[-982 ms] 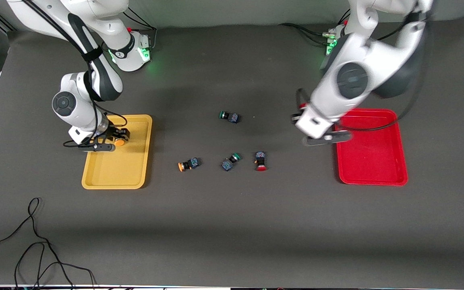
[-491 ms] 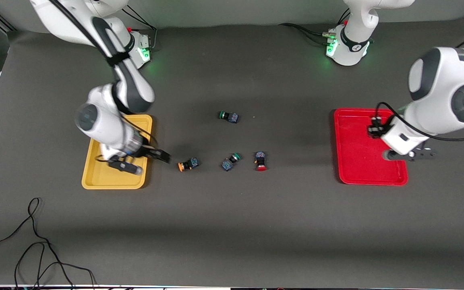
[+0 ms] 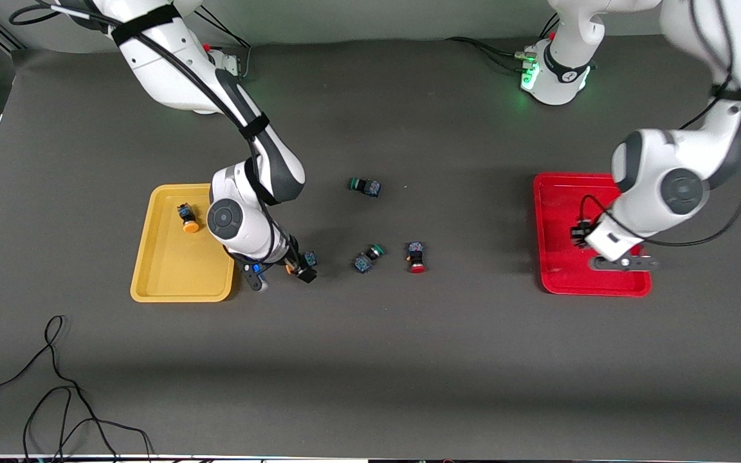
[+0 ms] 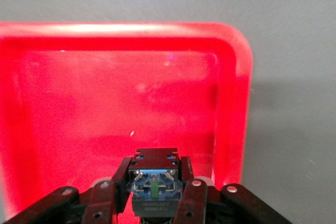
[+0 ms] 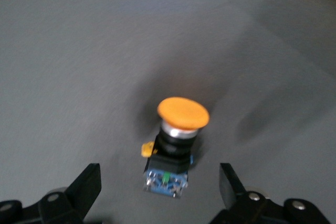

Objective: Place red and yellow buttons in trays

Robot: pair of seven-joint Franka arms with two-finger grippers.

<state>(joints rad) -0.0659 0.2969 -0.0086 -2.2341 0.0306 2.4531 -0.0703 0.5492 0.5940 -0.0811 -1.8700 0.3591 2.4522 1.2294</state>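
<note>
Right gripper (image 3: 280, 273): jaws wide now, moved from the shallow yellow plastic tray (image 3: 161, 283) to straddle the loose orange-capped button (image 5: 176, 148) just beside it.
Tray: first orange-capped button (image 3: 187, 218) left inside — one delivered.
Left gripper (image 3: 624, 262): clenched on a dark-bodied button (image 4: 155, 190), arrived over the red plastic tray (image 3: 557, 283) — release next.

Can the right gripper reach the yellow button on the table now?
Probably yes: the right gripper hangs open over the yellow button, one finger on each side, nothing between them.
</note>
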